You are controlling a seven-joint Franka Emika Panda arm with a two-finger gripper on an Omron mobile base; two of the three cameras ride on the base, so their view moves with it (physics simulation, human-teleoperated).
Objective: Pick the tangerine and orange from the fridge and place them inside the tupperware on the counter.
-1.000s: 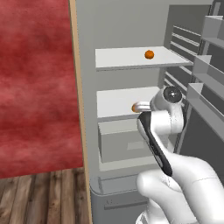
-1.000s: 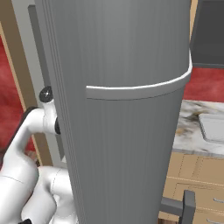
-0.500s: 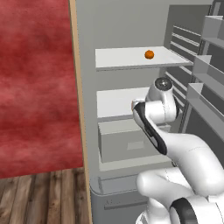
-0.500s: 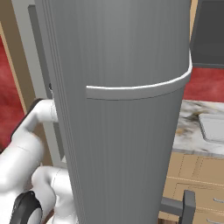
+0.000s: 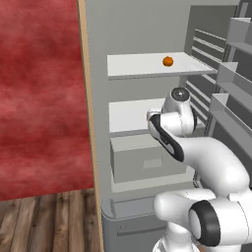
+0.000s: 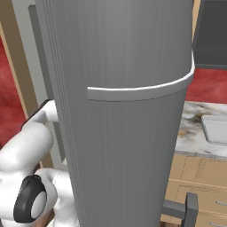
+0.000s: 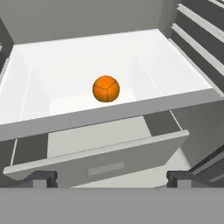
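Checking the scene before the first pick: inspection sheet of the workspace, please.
Surface: white marble-look counter with tan drawers below, right of the fridge.
Job's things: tall grey fridge open; small orange fruit on its upper white shelf; second round orange fruit on the middle shelf, above the grey drawer; light-grey rectangular tupperware on the counter.
Clutter: nothing seen.
Grippers: tool open, empty, short of the middle-shelf fruit.
Cables: nothing seen.
Surroundings: red wall, wooden floor, open fridge door.
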